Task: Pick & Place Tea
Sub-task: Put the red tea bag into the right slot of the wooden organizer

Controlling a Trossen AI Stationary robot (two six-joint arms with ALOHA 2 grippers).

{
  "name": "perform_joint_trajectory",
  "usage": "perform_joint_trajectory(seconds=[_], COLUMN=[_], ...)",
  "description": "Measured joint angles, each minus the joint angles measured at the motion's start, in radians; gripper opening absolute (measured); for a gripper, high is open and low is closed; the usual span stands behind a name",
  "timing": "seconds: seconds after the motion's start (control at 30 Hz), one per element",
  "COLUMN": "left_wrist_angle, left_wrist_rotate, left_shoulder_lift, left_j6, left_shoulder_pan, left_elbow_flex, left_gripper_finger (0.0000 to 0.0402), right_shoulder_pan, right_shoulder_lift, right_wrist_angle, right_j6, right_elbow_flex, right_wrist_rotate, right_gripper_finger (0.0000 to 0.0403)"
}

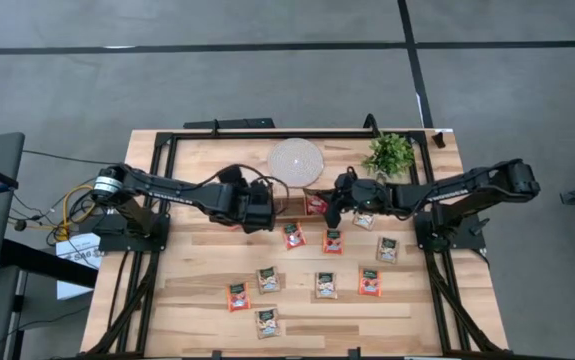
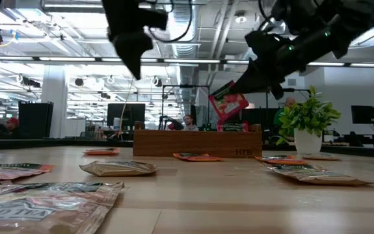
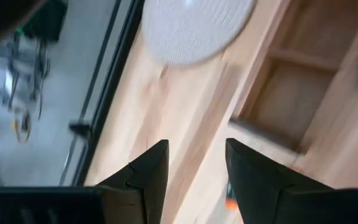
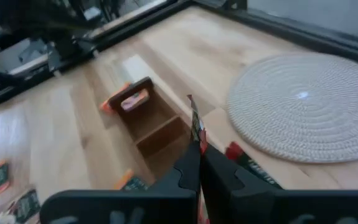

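My right gripper (image 1: pixel 330 207) is shut on a red-orange tea sachet (image 4: pixel 195 127) and holds it edge-up above the brown wooden tray (image 4: pixel 160 140). In the low view the same sachet (image 2: pixel 227 104) hangs tilted over the tray (image 2: pixel 196 143). Another sachet (image 4: pixel 129 101) lies in the tray's far end compartment. At the tray's other end my left gripper (image 1: pixel 262 210) is open, nothing between its fingers (image 3: pixel 150 174). Several more sachets (image 1: pixel 326 285), red-orange and tan, lie flat on the table in front of the tray.
A round white disc (image 1: pixel 296 159) lies just behind the tray. A small potted plant (image 1: pixel 389 153) stands at the back right. A black frame (image 1: pixel 157 150) runs along the table's edges. People sit in the room beyond the table.
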Motion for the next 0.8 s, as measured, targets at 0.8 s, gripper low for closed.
perform_joint_trajectory(seconds=[0.8], left_wrist_angle=[-0.075], left_wrist_rotate=[0.073], left_shoulder_lift=[0.0], left_j6=[-0.293], left_shoulder_pan=[-0.08], left_elbow_flex=[-0.106], left_gripper_finger=[0.0151], right_shoulder_pan=[0.031], right_shoulder_lift=[0.002], right_wrist_angle=[0.262], right_j6=[0.026], right_elbow_flex=[-0.161], right_wrist_rotate=[0.132], right_gripper_finger=[0.0])
